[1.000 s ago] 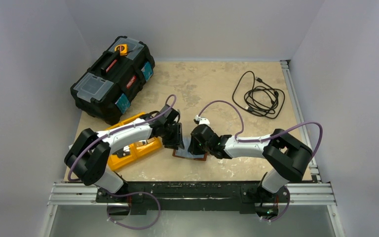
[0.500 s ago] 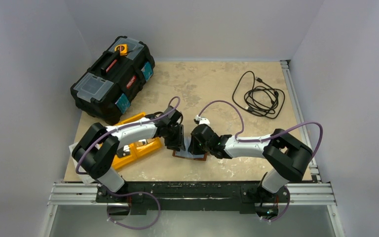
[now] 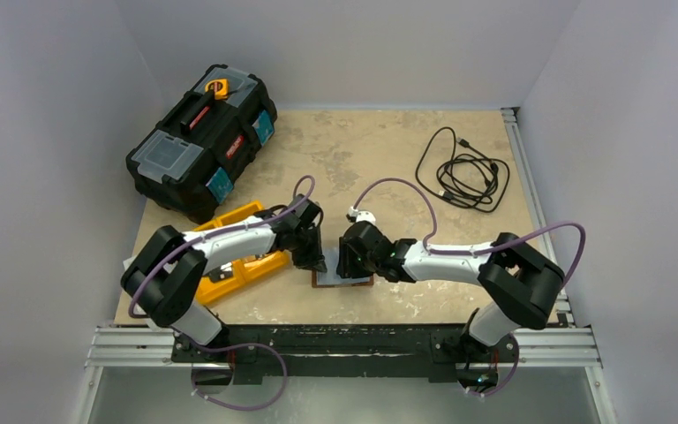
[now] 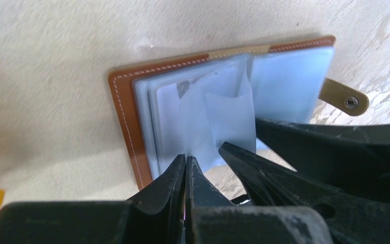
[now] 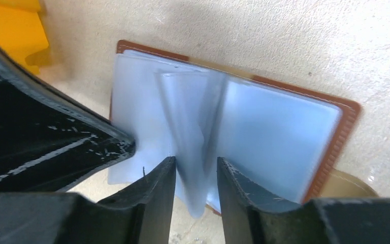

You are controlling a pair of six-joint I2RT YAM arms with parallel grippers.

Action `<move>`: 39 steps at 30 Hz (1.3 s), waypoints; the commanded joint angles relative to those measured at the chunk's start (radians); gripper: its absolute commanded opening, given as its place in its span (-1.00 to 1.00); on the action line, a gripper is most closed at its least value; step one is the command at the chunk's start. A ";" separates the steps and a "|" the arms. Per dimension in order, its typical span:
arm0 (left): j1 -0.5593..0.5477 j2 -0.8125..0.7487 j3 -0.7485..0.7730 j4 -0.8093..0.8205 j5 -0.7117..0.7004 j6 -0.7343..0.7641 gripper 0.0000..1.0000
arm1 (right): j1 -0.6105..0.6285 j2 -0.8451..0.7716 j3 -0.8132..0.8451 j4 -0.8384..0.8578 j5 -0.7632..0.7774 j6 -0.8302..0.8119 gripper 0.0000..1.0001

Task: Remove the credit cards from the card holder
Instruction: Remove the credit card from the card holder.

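Several pale-blue sleeves [image 5: 190, 127] stand up inside the open brown card holder [image 5: 279, 137].

Card holder [image 5: 279, 137] interior visible; pale-blue sleeves discernible.

Tbl [image 3: 388, 150]: beige, mottled top w/ metal rail along the right edge. Black toolbox [image 3: 201, 141] sat at the far-left corner, angled, w/ clear lid compartments & an orange tape measure on top. Orange tray [image 3: 247, 268] lay just in front of it, nr the left edge. Coiled black cable [image 3: 470, 181] lay far right, well apart from the rest. Card holder [image 5: 279, 137] lay open & flat nr the front centre, brown border up, pale blue sleeves inside, snap tab sticking out on the tbl.
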 commanded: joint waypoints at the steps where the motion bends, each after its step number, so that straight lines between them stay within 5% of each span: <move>1: -0.008 -0.122 -0.041 -0.038 -0.067 -0.072 -1.00 | -0.002 -0.060 0.059 -0.130 0.027 -0.047 -0.24; 13: -0.071 -0.123 0.025 -0.066 -0.095 -0.078 -1.00 | -0.011 -0.184 0.099 -0.232 0.081 -0.048 0.01; 21: -0.104 -0.023 0.157 -0.064 -0.078 -0.038 -0.44 | -0.024 -0.269 0.082 -0.306 0.142 -0.022 0.02; 33: -0.105 0.178 0.228 0.041 0.030 -0.043 -0.12 | -0.033 -0.356 0.036 -0.355 0.164 0.023 0.02; 39: -0.103 0.147 0.236 0.025 0.018 -0.031 0.01 | -0.033 -0.332 0.053 -0.362 0.169 0.023 0.00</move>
